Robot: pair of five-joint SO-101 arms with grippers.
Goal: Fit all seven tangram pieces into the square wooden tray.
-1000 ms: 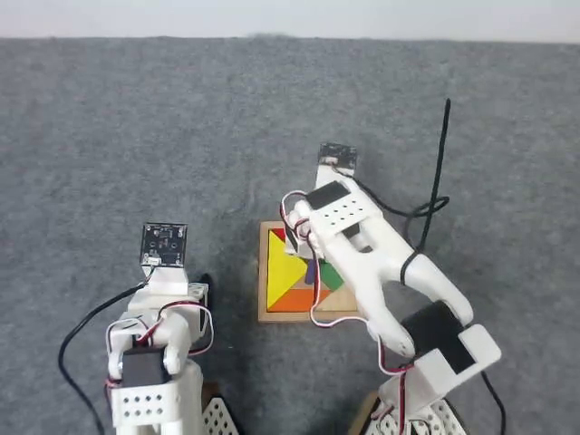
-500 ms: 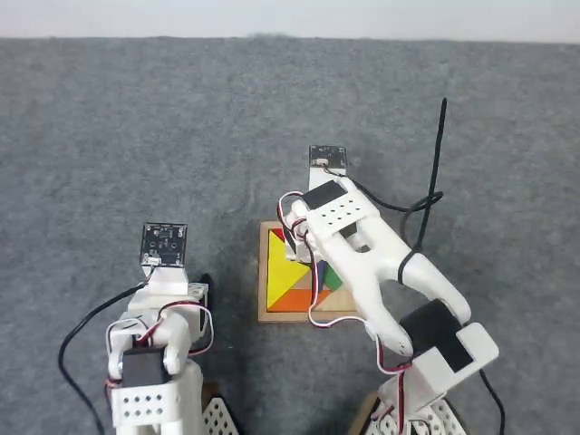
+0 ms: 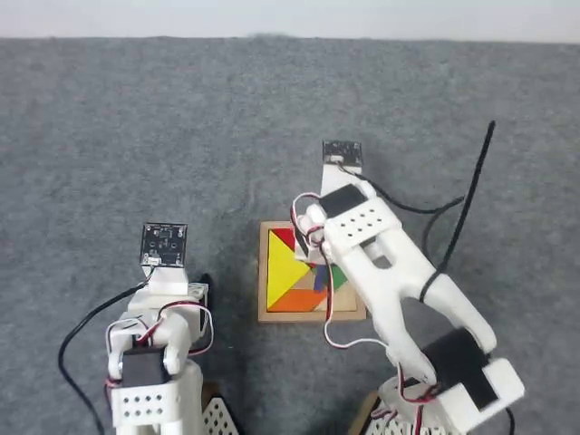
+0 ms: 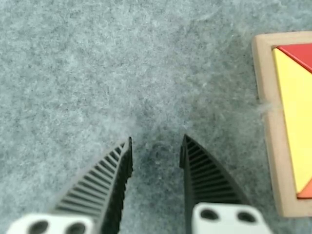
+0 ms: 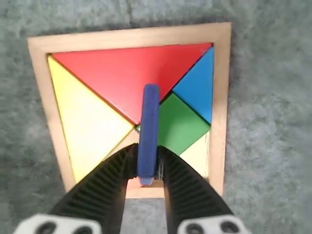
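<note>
The square wooden tray holds a red triangle, a yellow triangle, a blue triangle, a green square and a pale piece. My right gripper hangs over the tray's middle, shut on a dark blue piece that stands on edge between the fingers. In the high view the right arm covers part of the tray, with the dark blue piece under it. My left gripper stays open over bare carpet, left of the tray.
Grey carpet covers the whole table. The left arm is folded back near the front edge, left of the tray. A black cable loops up from the right arm.
The right arm has shifted a little to the right over the tray, still holding the dark blue piece, and its cable swung right. The left arm has not moved.
</note>
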